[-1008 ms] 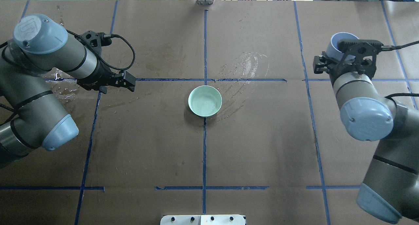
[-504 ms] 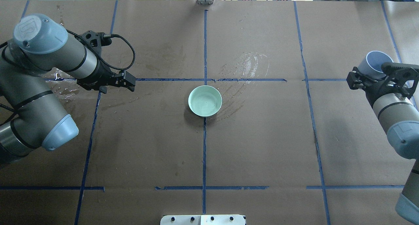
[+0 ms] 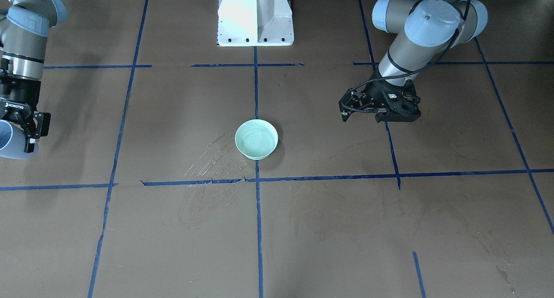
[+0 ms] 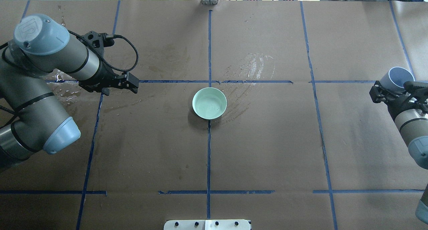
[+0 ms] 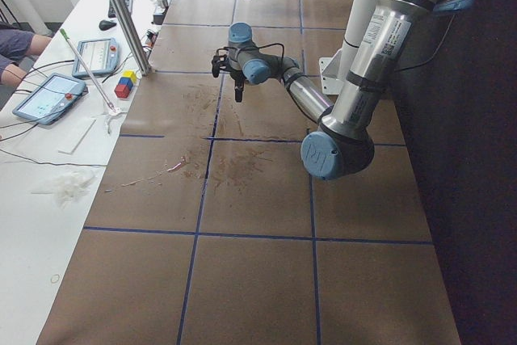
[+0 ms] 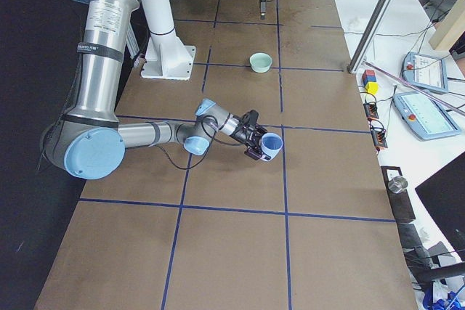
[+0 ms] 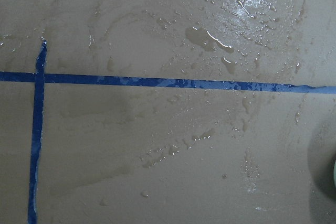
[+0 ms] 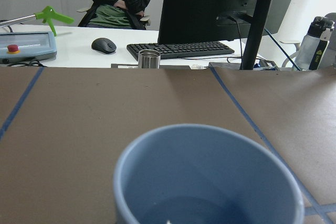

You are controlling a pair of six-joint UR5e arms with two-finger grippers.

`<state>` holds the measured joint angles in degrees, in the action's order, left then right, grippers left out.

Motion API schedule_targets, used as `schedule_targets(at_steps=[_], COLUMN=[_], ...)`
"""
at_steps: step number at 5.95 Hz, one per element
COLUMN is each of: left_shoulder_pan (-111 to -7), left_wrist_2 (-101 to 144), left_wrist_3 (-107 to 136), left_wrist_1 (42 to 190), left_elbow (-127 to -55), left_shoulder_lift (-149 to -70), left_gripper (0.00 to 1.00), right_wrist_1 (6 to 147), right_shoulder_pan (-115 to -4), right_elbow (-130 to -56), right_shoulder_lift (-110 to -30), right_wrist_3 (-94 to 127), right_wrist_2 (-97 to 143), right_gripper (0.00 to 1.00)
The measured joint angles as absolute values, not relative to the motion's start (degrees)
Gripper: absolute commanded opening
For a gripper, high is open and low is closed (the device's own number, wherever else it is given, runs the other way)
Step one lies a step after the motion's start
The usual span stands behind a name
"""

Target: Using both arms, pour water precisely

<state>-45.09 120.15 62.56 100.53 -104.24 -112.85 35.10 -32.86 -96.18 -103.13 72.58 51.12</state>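
My right gripper (image 4: 388,88) is shut on a blue cup (image 4: 396,79) at the table's far right edge, held roughly upright. The right wrist view shows the cup's rim (image 8: 210,145) with a little clear water (image 8: 199,211) at the bottom. The cup also shows in the front view (image 3: 9,145) and the exterior right view (image 6: 272,145). A pale green bowl (image 4: 209,103) sits at the table's centre, with faint glints inside (image 3: 255,140). My left gripper (image 4: 132,84) is open and empty, hovering left of the bowl, apart from it.
Spilled water lies on the brown paper: droplets under my left gripper (image 7: 210,38) and a streaked patch beyond the bowl (image 4: 254,68). Blue tape lines (image 4: 209,49) grid the table. The white pedestal (image 3: 255,16) stands at the robot's side. A metal cup (image 8: 149,59) stands past the table's end.
My right arm has swung the blue cup rightward and a little nearer, from about x 1050 to the right edge. The left arm and the bowl have not moved.
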Motion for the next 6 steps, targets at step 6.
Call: schedule_targets(at_steps=[6], left_shoulder_pan=[-45.09], left_wrist_2=[120.15], left_wrist_3=[62.55], left_wrist_1=[100.52], left_elbow=[-104.21], left_shoulder_lift=[-112.83], left_gripper=[1.00], right_wrist_1=[34.04], right_shoulder_pan=[-32.65], right_elbow=[-90.04], right_shoulder_lift=[-102.41], right_wrist_3=[76.08], right_wrist_2=[49.07], right_gripper=[0.00])
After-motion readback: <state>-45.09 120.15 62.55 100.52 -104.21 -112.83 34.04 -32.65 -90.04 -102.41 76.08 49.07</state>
